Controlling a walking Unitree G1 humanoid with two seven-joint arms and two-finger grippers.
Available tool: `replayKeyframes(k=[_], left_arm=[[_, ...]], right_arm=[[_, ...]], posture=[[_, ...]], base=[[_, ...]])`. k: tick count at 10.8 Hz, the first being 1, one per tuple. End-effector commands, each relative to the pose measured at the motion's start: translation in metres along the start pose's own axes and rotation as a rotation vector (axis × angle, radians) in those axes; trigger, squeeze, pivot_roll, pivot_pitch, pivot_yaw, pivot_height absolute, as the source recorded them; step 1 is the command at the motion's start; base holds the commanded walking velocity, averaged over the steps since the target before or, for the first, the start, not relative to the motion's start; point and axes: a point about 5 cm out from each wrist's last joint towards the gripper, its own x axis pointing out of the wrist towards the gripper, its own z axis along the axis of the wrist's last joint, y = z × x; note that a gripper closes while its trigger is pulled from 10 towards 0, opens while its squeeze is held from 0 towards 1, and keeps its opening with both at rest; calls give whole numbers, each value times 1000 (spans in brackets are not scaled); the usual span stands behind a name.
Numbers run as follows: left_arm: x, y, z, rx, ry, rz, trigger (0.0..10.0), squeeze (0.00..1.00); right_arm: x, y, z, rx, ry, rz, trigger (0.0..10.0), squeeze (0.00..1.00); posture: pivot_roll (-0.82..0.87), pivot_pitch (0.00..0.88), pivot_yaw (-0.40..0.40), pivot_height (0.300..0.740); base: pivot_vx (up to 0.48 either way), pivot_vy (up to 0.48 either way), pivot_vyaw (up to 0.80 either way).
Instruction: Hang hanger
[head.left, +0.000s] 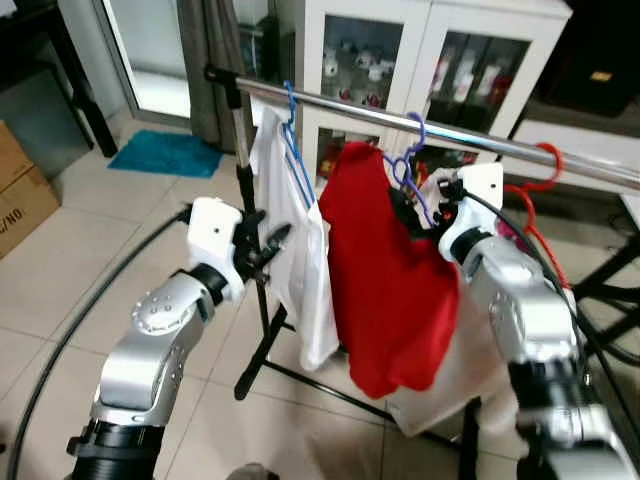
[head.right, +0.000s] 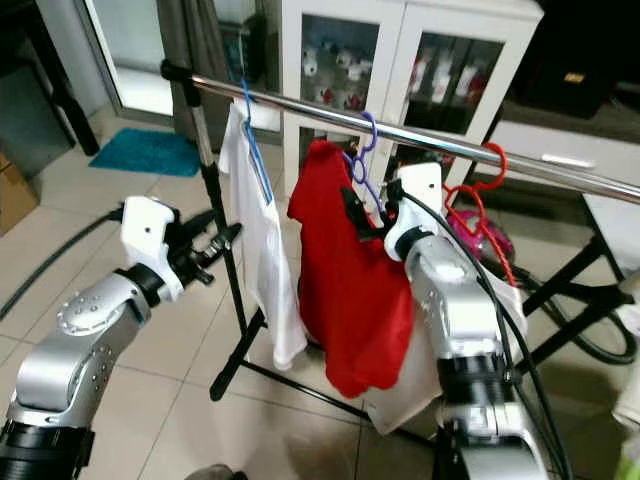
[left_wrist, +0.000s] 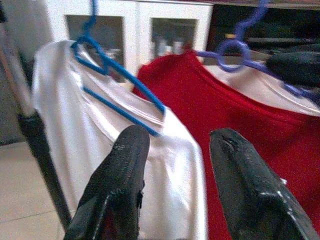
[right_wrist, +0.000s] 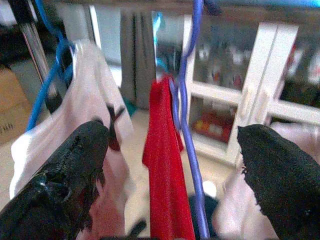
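Three hangers hang from a metal rail (head.left: 470, 133) on a clothes rack: a blue hanger (head.left: 297, 160) carrying a white shirt (head.left: 300, 250), a purple hanger (head.left: 408, 165) carrying a red shirt (head.left: 385, 280), and a red hanger (head.left: 535, 190) carrying a pale garment further along to the robot's right. The purple hanger's hook is looped over the rail, its red shirt draping down between the white shirt and the pale garment (head.left: 450, 390) behind it. The right end effector (head.left: 425, 215) is raised at the purple hanger's neck, fingers spread wide; in the right wrist view the purple wire (right_wrist: 187, 125) runs through the gap between them, touching neither. The left end effector (head.left: 272, 240) hovers beside the rack's upright pole (head.left: 245, 190), just short of the white shirt, its two black fingers (left_wrist: 122, 185) parted and holding nothing. A white glass-fronted cabinet (head.left: 430, 60) stands behind the rack, and a teal mat (head.left: 165, 152) lies on the tiled floor (head.left: 90, 250).
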Motion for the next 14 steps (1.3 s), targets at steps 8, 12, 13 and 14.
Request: replayKeyframes(k=[8, 12, 13, 14], left_arm=[[-7, -10, 7, 19, 62, -203, 10000, 0], [-12, -11, -4, 36, 97, -41, 10000, 0], [-14, -4, -10, 13, 71, 88, 10000, 0], [-17, -2, -11, -36, 44, 146, 10000, 0]], right_arm=[[61, -2, 35, 65, 100, -130, 10000, 0], [58, -7, 44, 80, -57, -69, 10000, 0], [39, -14, 29, 82, -125, -54, 10000, 0], [7, -17, 14, 88, -185, -83, 10000, 0]], posture=[[59, 0, -45, 740], [73, 0, -78, 740], [48, 0, -66, 740], [17, 0, -46, 740]], base=[[0, 0, 0], [0, 0, 0], [0, 0, 0], [0, 0, 0]])
